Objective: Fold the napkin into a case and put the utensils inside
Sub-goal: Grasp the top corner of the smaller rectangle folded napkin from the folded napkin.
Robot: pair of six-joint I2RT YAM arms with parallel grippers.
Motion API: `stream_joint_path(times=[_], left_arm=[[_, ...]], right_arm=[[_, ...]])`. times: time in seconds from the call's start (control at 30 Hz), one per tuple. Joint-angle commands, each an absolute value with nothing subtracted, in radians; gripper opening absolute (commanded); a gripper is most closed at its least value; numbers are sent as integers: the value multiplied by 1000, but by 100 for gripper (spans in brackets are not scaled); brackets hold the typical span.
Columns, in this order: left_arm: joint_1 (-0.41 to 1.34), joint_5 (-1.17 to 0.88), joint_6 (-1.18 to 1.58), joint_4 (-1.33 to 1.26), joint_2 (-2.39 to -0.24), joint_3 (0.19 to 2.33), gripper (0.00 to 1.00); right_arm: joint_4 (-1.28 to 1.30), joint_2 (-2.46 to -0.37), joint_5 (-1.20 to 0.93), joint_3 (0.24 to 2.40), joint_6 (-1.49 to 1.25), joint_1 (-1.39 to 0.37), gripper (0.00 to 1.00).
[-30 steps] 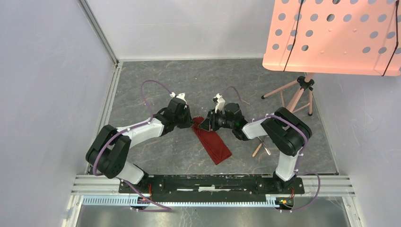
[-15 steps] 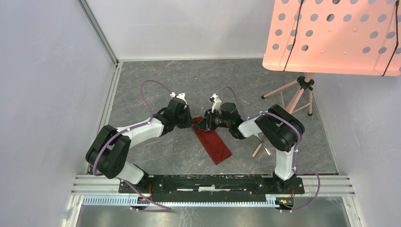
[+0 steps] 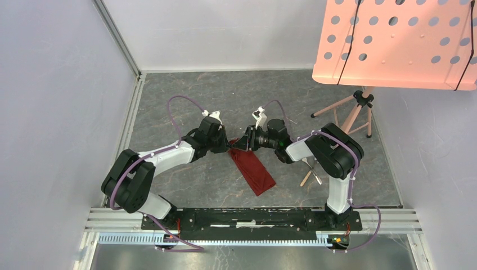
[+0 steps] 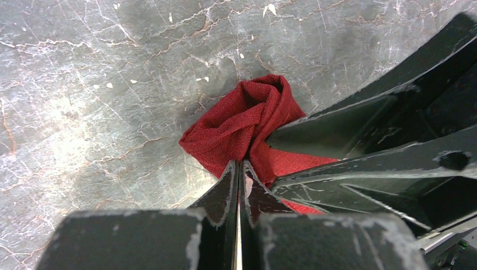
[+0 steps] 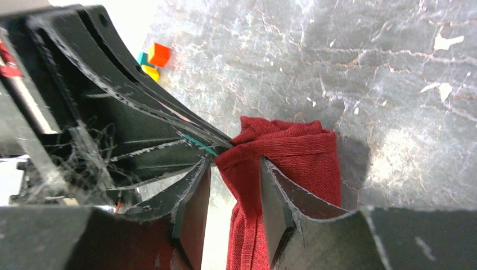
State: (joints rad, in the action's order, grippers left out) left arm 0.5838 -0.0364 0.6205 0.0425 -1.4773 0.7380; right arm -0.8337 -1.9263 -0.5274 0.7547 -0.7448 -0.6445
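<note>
The dark red napkin (image 3: 256, 169) lies as a narrow folded strip on the grey table, running from between the two grippers toward the near edge. My left gripper (image 4: 239, 164) is shut on the strip's far end, where the cloth (image 4: 236, 121) bunches up at its tips. My right gripper (image 5: 233, 166) meets it from the other side, open. The cloth (image 5: 292, 152) passes between its fingers and touches both. From above, the left gripper (image 3: 227, 144) and right gripper (image 3: 241, 143) nearly touch. The utensils (image 3: 311, 173) lie by the right arm.
A pink perforated stand board (image 3: 394, 42) overhangs the back right, its tripod legs (image 3: 351, 112) on the table. White walls close the left and back. A metal rail (image 3: 253, 216) runs along the near edge. Small coloured blocks (image 5: 154, 56) show beyond the left gripper's fingers (image 5: 169, 121).
My right gripper has shifted slightly away from the near edge and turned at the napkin's far end, its jaws widening. The left arm has stayed put, still pinching the cloth.
</note>
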Motion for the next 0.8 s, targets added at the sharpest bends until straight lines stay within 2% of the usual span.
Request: stream_joint_path(times=[0.0, 0.47, 0.6, 0.77], left_arm=[[577, -56, 611, 14, -1449, 733, 2], [577, -64, 613, 9, -1444, 735, 2], [577, -85, 622, 8, -1444, 737, 2], [577, -98, 655, 16, -1442, 747, 2]], right_arm=[[-978, -1953, -579, 749, -835, -627, 43], [-1001, -2031, -584, 752, -849, -646, 23], [-883, -2034, -521, 793, -748, -687, 24], [-727, -2040, -358, 823, -634, -739, 32]])
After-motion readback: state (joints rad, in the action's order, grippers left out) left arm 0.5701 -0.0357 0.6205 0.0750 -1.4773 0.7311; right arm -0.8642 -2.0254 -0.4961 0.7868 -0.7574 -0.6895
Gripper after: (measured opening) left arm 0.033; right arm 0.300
